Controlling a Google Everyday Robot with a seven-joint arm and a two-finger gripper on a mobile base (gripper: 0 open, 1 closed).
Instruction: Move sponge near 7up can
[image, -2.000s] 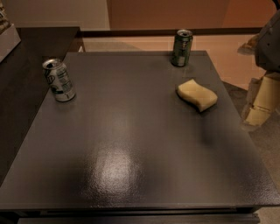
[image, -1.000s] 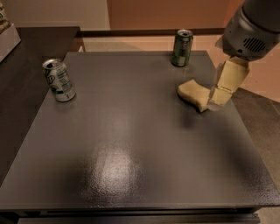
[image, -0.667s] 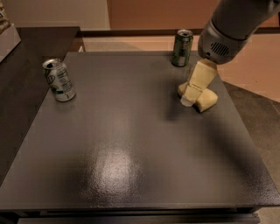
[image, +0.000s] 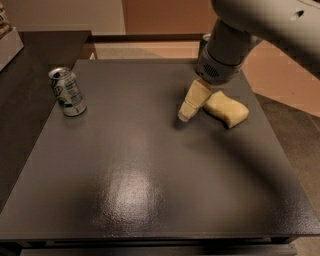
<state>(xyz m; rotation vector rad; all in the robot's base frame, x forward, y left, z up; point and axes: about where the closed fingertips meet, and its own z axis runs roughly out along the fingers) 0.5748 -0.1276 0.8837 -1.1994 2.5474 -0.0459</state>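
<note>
- Since the look two seconds before, the arm had swung in from the right edge, crossed over the sponge (image: 227, 109), and ended with the gripper (image: 185, 116) on the sponge's left side.
- Meanwhile the sponge sat in the same spot as before, on the right half of the dark table (image: 150, 195), towards the far edge.
- From where I stood, the gripper hung low over the tabletop, its tip just beside the sponge's left end, close enough that I could not say whether the two touched.
- I could not tell whether the gripper was spread or pressed together (only one pale, tapered part of it showed clearly), and it did not look to be pinching the sponge.
- The 7up can (image: 67, 91) stood upright near the table's left edge, well apart from the sponge, with most of the bare tabletop between them.
- A darker green can (image: 204, 40) peeked out behind the arm at the far edge, closer to the sponge than the 7up can was.
- As for progress, I judged the job barely begun: the approach was made, but nothing was grasped and the sponge had not gone any of the way across.
- What was left, as I read it, was taking hold of the sponge, carrying it leftward over the table, and setting it down close by the 7up can without knocking that can over.
</note>
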